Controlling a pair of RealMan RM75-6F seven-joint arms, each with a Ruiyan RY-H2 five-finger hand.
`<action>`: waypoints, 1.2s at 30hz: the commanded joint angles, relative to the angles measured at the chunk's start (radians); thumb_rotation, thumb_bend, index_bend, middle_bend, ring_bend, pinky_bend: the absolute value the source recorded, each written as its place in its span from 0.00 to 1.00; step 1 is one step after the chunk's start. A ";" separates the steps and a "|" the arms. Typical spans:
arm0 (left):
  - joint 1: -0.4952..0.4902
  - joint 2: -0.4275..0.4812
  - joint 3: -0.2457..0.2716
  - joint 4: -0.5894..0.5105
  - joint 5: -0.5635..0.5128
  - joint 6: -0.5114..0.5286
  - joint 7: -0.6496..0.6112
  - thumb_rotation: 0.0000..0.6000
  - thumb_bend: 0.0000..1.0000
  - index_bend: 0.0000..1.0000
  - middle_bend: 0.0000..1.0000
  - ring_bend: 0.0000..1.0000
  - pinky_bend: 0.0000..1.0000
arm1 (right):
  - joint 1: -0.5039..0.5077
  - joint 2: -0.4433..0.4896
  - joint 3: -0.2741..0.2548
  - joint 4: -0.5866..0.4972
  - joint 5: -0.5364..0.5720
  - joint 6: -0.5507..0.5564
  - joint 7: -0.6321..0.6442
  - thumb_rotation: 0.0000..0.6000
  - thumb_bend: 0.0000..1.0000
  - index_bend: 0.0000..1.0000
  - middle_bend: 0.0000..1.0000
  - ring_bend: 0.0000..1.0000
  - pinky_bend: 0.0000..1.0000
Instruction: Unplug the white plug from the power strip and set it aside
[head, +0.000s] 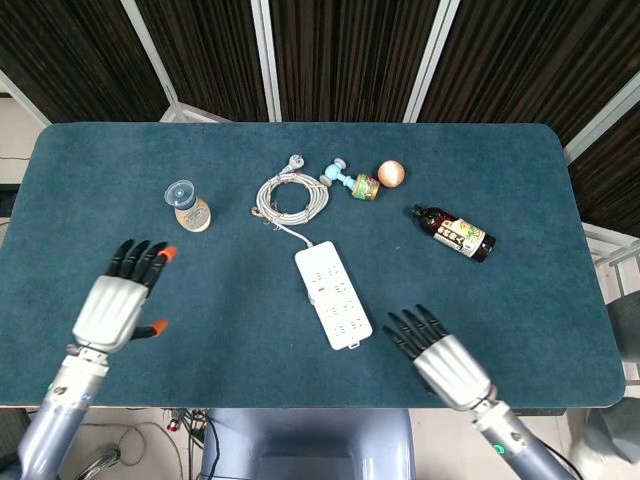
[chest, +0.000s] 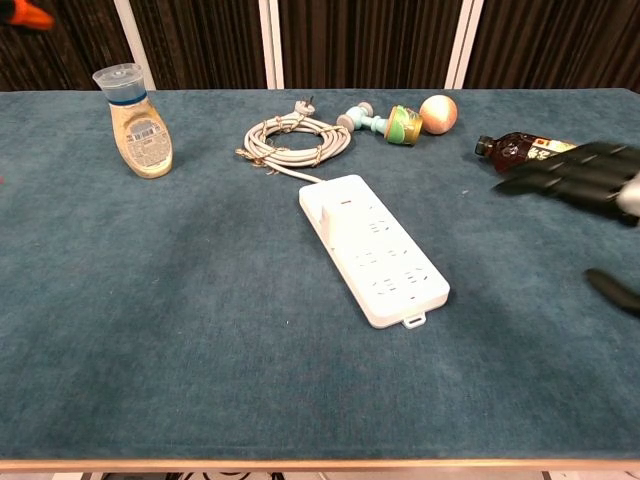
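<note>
— So where's the white plug (chest: 322, 207) right now?

— Seated in the power strip (head: 333, 295), at the end nearest the coiled cable (head: 291, 195). The strip lies flat in the middle of the bench (head: 520, 170), running diagonally.

— And the hands?

— Both over the near half of the bench, apart from the strip. The left hand (head: 118, 300) is off to the strip's left, fingers (head: 140, 259) spread and holding nothing. The right hand (head: 440, 352) is to the right of the strip's near end, fingers apart too, nothing in them.

— Anything else out there?

— A pale sauce bottle (chest: 138, 122) standing upright on the left, a small toy dumbbell (chest: 384, 123) and a ball (chest: 438, 113) to the right of the cable, and a dark bottle (head: 453, 233) lying on its side to the right.
</note>
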 joint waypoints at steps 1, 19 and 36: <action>-0.079 -0.045 -0.047 -0.022 -0.080 -0.078 0.074 1.00 0.01 0.04 0.06 0.01 0.00 | 0.059 -0.079 0.018 -0.005 0.038 -0.097 -0.064 1.00 0.66 0.00 0.00 0.00 0.00; -0.374 -0.298 -0.098 0.067 -0.394 -0.228 0.300 1.00 0.01 0.07 0.08 0.02 0.00 | 0.152 -0.297 0.071 0.151 0.268 -0.253 -0.172 1.00 0.67 0.00 0.00 0.00 0.00; -0.520 -0.408 -0.086 0.193 -0.512 -0.255 0.311 1.00 0.02 0.13 0.13 0.04 0.00 | 0.184 -0.343 0.042 0.215 0.335 -0.250 -0.175 1.00 0.67 0.02 0.02 0.00 0.00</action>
